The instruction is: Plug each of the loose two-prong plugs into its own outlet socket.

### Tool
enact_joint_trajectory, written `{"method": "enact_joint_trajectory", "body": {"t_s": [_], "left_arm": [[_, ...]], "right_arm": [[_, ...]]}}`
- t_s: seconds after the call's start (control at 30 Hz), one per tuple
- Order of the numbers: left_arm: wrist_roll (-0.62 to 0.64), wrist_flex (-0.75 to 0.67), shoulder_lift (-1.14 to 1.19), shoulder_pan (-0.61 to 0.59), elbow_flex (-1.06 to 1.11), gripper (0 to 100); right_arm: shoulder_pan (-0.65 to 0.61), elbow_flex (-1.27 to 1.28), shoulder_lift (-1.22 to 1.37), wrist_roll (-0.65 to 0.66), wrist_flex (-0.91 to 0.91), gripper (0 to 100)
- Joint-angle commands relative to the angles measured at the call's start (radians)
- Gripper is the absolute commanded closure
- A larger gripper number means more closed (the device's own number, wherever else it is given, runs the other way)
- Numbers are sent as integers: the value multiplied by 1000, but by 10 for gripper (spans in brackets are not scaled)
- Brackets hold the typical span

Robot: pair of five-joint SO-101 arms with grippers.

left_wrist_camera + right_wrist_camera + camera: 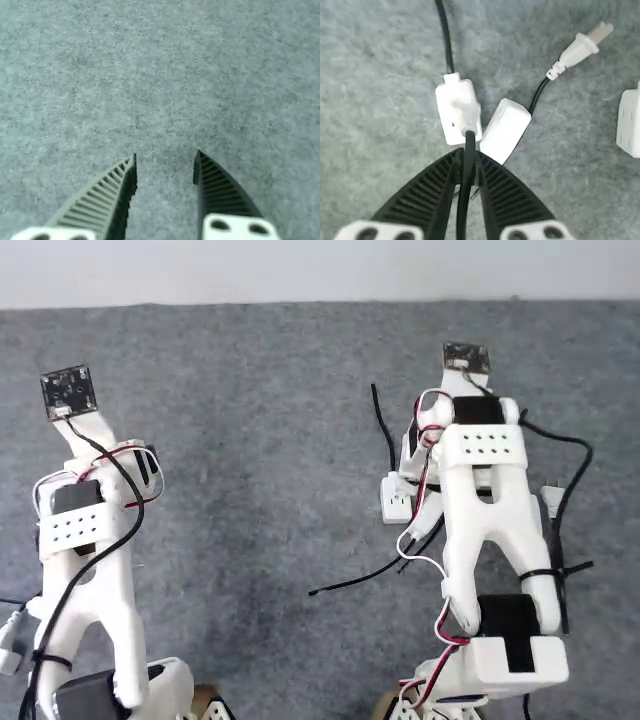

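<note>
Far left first: the left gripper (pixel 165 167) hangs over bare grey felt (pixel 160 75), and its ribbed, wedge-shaped fingers (pixel 120 192) are spread wide with nothing between them. That fuzzy, mottled felt covers the whole table.

Toward the middle, the high view picks out a boxy white outlet socket (pixel 397 498) lying flat just beside the right arm (pixel 485 500). A thin black cord (pixel 350 582) trails off to its left.

Now the right gripper (pixel 468 156): it's pressed together on a glossy black cable (pixel 465 195), pinching it right where the cable leaves a small white plug at a smooth white plastic block (pixel 457 115). From above, the chunky white arm sits over that spot, but the wrist camera lays the pinch open. A second rectangular block (pixel 504 130) sits tilted just beside the first.

Well apart from the gripper, a loose two-prong plug (pixel 580 49) lies on the felt with its flat metal blades bare, and an edge socket (pixel 630 122) is nearby. Last, on the arm's right in the high view, a small white plug (pixel 550 502) peeks out.
</note>
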Motion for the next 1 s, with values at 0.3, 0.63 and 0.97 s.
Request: {"method": "enact_joint_trajectory", "body": {"t_s": [0.3, 0.63, 0.97], "left_arm": [[23, -40, -15, 8, 13, 809], [23, -38, -15, 6, 15, 809], [23, -38, -17, 5, 28, 809]], "right_arm": [[1, 9, -12, -97, -35, 991], [-30, 43, -10, -95, -51, 991], [-31, 101, -10, -91, -156, 986]]}}
